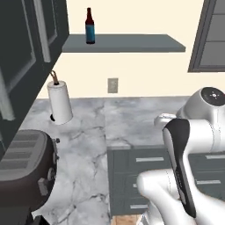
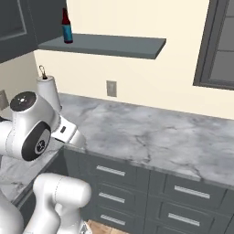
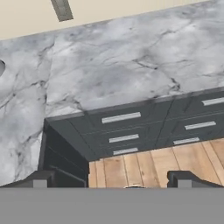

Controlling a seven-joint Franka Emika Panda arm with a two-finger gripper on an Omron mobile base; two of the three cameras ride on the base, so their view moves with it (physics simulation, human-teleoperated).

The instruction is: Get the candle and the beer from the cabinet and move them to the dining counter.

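Nearest the camera in the hand view, the gripper (image 3: 111,180) hangs over the wooden floor (image 3: 153,164) with its two dark fingertips (image 3: 40,179) set wide apart and nothing between them. Just beyond them the dark grey drawers (image 3: 131,127) with silver bar handles form an inside corner with the left counter run, so the floor strip in front of them is the open room at this level.

Above the drawers the marble counter (image 1: 92,145) runs in an L. Its front edge overhangs the drawer fronts, and its veined top is bare across the middle and right. At its near left end, in the left base view, a dark toaster (image 1: 26,169) sits at the edge. Farther back, near the wall, a white paper-towel roll (image 1: 59,102) stands upright on its holder. A grey wall socket (image 1: 113,85) sits on the cream wall just above the counter's back edge.

Higher up, the cabinet (image 1: 132,43), a flat slate-grey shelf board, juts from the wall with a free right end and open air below it down to the counter. The beer (image 1: 90,27) stands upright near the shelf's left end, long axis vertical, neck pointing up, blue label around its body. A dark tall unit (image 1: 26,52) crowds the shelf's left side, while a grey-framed window (image 2: 217,45) lies well apart to the right.
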